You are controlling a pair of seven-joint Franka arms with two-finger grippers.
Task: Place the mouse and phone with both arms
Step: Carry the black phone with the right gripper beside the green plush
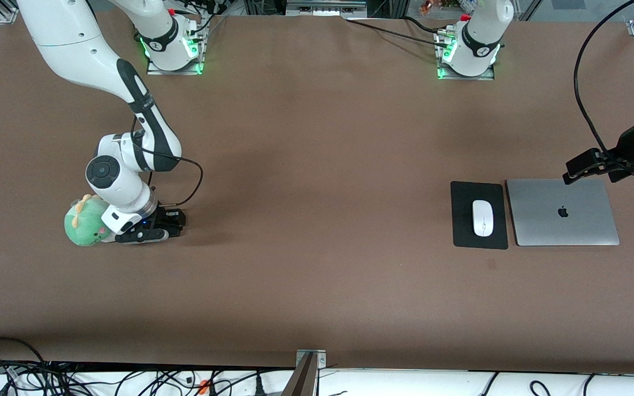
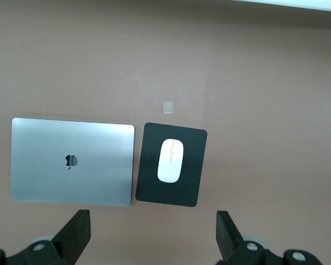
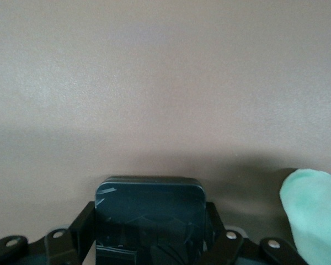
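Note:
The white mouse (image 1: pixel 482 218) lies on a black mouse pad (image 1: pixel 463 231) toward the left arm's end of the table; both also show in the left wrist view, mouse (image 2: pixel 170 160) on pad (image 2: pixel 190 182). My left gripper (image 1: pixel 574 171) hangs open and empty in the air over the table by the laptop's edge; in its wrist view (image 2: pixel 153 236) the jaws stand wide apart. My right gripper (image 1: pixel 175 224) is low at the table, beside a green plush toy, and is shut on the black phone (image 3: pixel 149 212), its fingers (image 3: pixel 83 226) against the phone's sides.
A closed silver laptop (image 1: pixel 562 212) lies beside the mouse pad, also in the left wrist view (image 2: pixel 71 163). The green plush toy (image 1: pixel 83 223) sits against the right wrist, seen too in the right wrist view (image 3: pixel 314 210). Cables run along the table's near edge.

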